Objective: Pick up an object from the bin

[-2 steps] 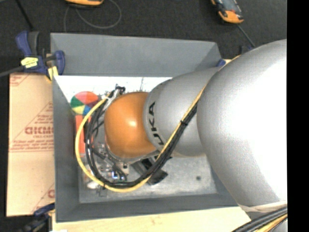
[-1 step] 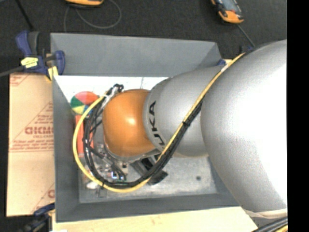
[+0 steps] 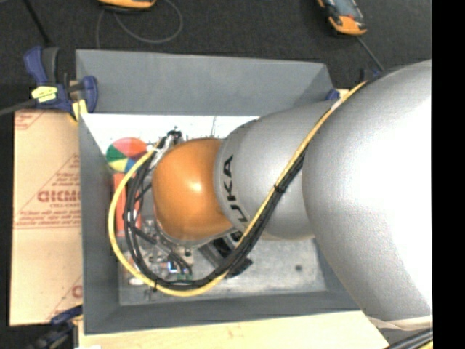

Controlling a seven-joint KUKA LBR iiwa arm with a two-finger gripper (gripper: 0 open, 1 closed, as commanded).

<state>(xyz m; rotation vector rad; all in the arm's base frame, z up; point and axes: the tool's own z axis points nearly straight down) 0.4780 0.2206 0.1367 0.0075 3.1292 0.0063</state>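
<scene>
A ball with red, green, yellow and blue segments (image 3: 125,153) lies in the bin's far left corner, partly under the looped cables. Below it a narrow orange-red thing (image 3: 116,195) runs along the left wall. Small mixed pieces with blue and green spots (image 3: 168,265) lie near the front left, under the edge of the orange cover. A dark flat thing (image 3: 216,252) shows just right of them, half hidden by the arm.
The arm comes in from the right, and its orange cover and black and yellow cables hang over the middle and left of the bin, hiding what is beneath. Bare grey floor shows at the bin's front right.
</scene>
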